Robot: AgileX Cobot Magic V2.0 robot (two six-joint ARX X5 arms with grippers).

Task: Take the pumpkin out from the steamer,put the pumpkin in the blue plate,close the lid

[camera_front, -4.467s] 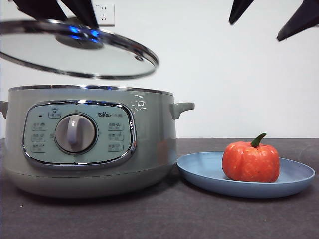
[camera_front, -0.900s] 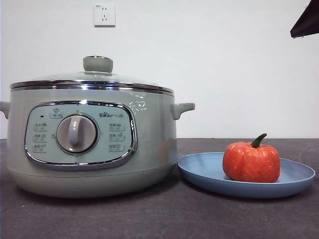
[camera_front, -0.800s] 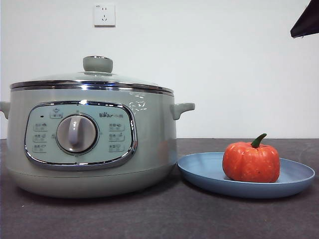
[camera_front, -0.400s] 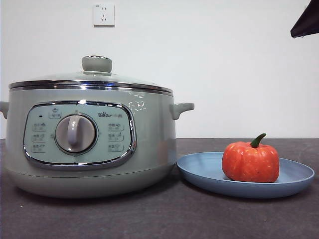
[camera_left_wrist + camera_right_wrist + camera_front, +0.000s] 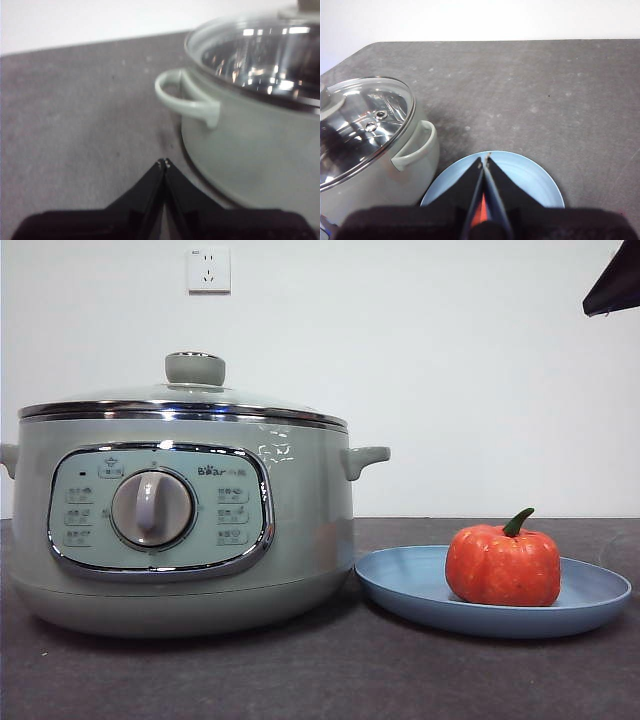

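Lid now seated, knob up

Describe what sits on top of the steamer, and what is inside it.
The lid sits closed on the steamer. Through its glass, the wrist views show only shiny reflections; the steamer's floor is not clearly visible. The pumpkin rests on the blue plate.

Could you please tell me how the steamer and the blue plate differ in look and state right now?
The steamer is tall, pale green and covered by the lid; the blue plate is low, shallow, matte and open. The plate carries the pumpkin. Both are round and stand on the dark table.
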